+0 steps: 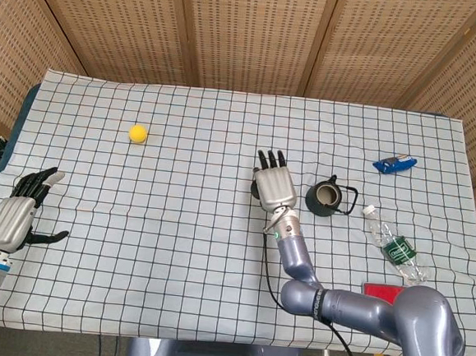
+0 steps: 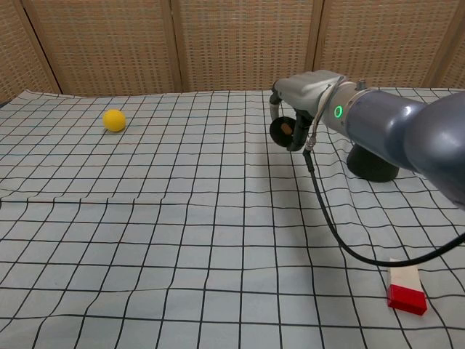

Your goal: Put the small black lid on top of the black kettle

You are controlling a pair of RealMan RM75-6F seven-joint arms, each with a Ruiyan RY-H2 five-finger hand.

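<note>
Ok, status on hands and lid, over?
Right hand holds small black lid, lifted. Left hand open, idle. Black kettle uncovered, path clear.

Black lid (image 2: pixel 281 130); black kettle (image 1: pixel 327 197); yellow ball (image 1: pixel 138 133); white tablecloth (image 1: pixel 168 222), black grid; red block (image 2: pixel 406 299).

Hidden and cut off
From the head camera the right hand (image 1: pixel 275 186) covers most of the small black lid (image 2: pixel 282 130); the chest view lacks the left hand (image 1: pixel 12 218).

Grey-blue arms carry silver-backed hands, right hand (image 1: pixel 275 187) and left hand (image 1: pixel 12 216), with black fingers (image 1: pixel 38 182) and a black cable (image 2: pixel 330 222).
</note>
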